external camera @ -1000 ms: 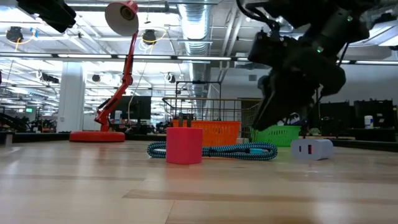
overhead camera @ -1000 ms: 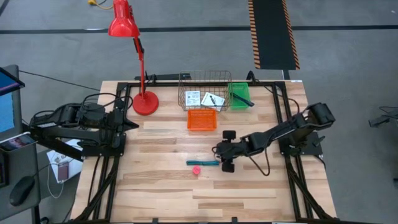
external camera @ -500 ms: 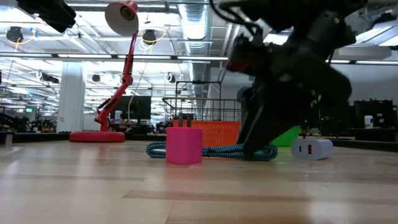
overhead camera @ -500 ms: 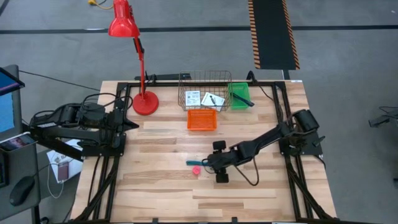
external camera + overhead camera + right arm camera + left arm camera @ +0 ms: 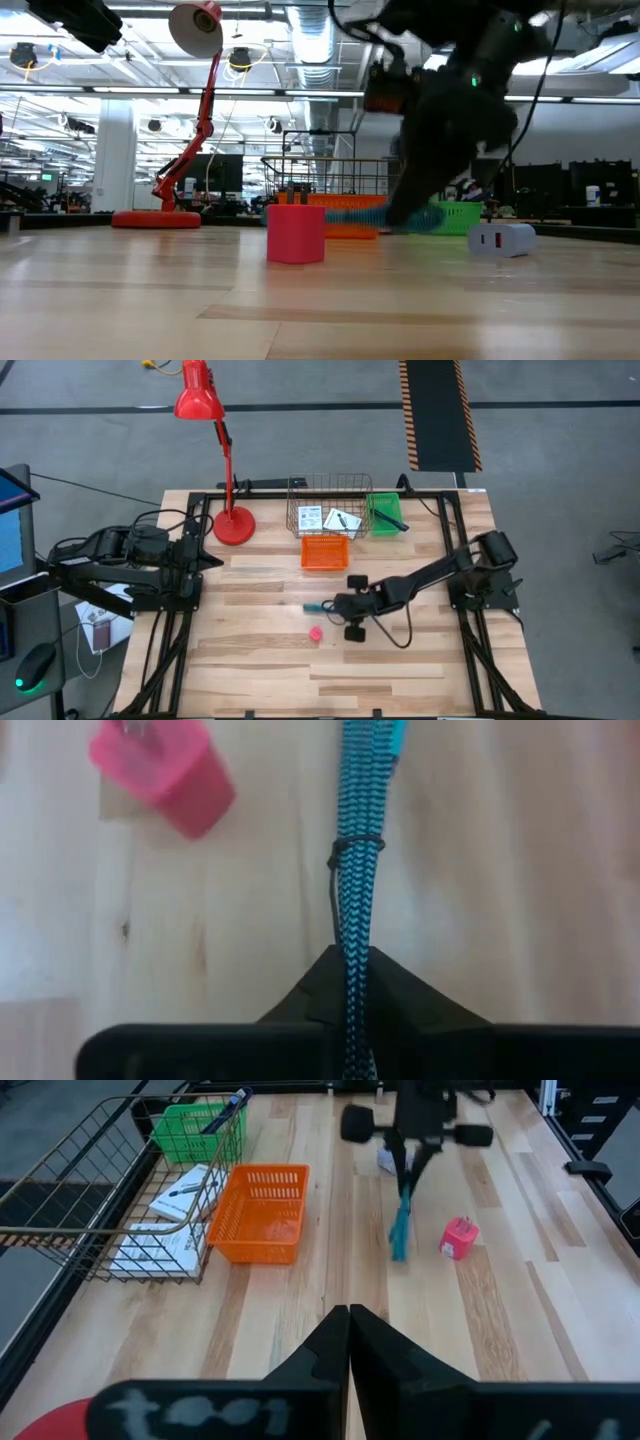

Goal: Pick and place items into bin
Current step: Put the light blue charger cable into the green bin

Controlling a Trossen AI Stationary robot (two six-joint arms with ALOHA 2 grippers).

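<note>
A teal-and-black braided cable bundle (image 5: 316,606), tied by a thin band (image 5: 355,844), sticks out toward the table's left from my right gripper (image 5: 334,606), which is shut on it at mid-table. A small pink piece (image 5: 316,632) stands on the wood just nearer than the cable. The wire bin (image 5: 330,508) at the far edge holds two white printed cards (image 5: 326,518). My left gripper (image 5: 348,1325) is shut and waits raised at the table's left side. My right gripper pinches the cable bundle's right-hand end (image 5: 352,942) between its two fingers. The fingers slant down from the table's right and lie along the bundle. The bundle (image 5: 385,215) is lifted clear of the wood and points away from the fingers.
An orange basket (image 5: 325,552) and a green basket (image 5: 383,515) with a dark stick in it stand by the wire bin. A red desk lamp's base (image 5: 234,525) sits at the far left. A pale plug piece (image 5: 503,238) rests on the table near my right arm.
My right gripper has gone toward the table's left and down onto the cable bundle, shut on its right-hand end and raised it. The bundle, which lay on the wood beside the pink piece, now hangs clear, a little closer to the far edge.
</note>
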